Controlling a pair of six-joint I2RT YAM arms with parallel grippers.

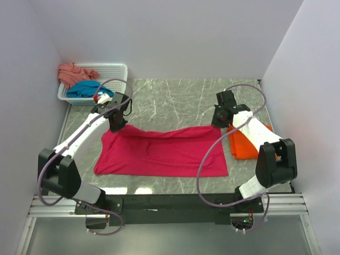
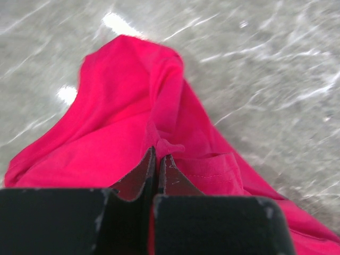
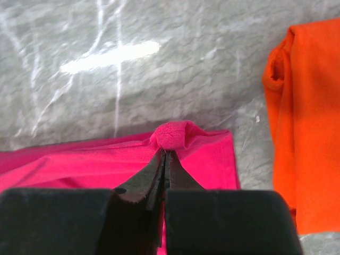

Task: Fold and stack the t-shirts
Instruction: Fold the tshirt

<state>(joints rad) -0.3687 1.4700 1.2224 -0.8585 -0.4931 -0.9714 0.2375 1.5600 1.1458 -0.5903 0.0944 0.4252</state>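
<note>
Four t-shirts — magenta-red shirt (image 1: 164, 151) spread on the tabletop (image 1: 175, 101), orange shirt (image 1: 241, 143) right, teal shirt (image 1: 85, 88) and salmon-pink shirt (image 1: 71, 73) in one far-left basket (image 1: 114, 69) — left pincer (image 2: 158, 159) and right pincer (image 3: 164, 156) both clamped tight on the magenta-red.

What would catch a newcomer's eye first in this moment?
The magenta-red t-shirt lies spread across the middle of the table, its far corners pinched by the left gripper and right gripper. A folded bright orange t-shirt sits at the right, and the white basket at far left holds the teal t-shirt and salmon-pink t-shirt.
</note>
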